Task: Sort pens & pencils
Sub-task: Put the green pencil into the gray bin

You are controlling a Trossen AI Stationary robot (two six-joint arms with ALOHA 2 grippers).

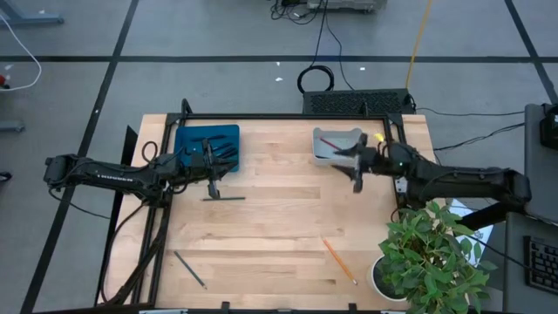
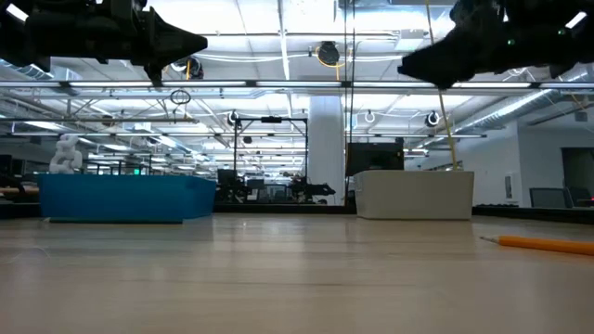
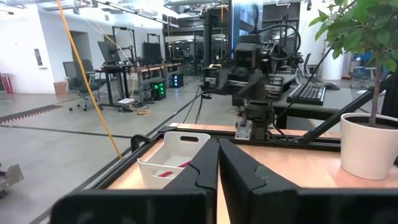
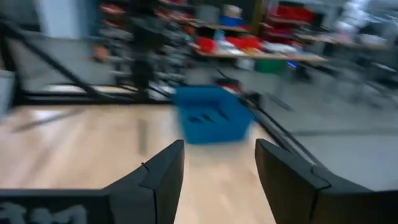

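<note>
Dark pens (image 1: 218, 148) lie in the blue tray (image 1: 207, 146) at the far left. A red pencil (image 1: 330, 142) lies in the white tray (image 1: 338, 144) at the far right. An orange pencil (image 1: 340, 261) lies flat on the table near the front edge. A slim dark grey stick (image 1: 189, 269) lies at the front left; pen or pencil, I cannot tell. My left gripper (image 3: 217, 163) hovers shut and level beside the blue tray, holding nothing. My right gripper (image 4: 219, 174) hovers open and level beside the white tray, with nothing between its fingers.
A potted plant (image 1: 432, 253) stands at the front right corner, its leaves reaching over the table. A black frame (image 1: 288, 116) runs along the far edge. Bare wood lies between the two arms and toward the front (image 1: 279, 235).
</note>
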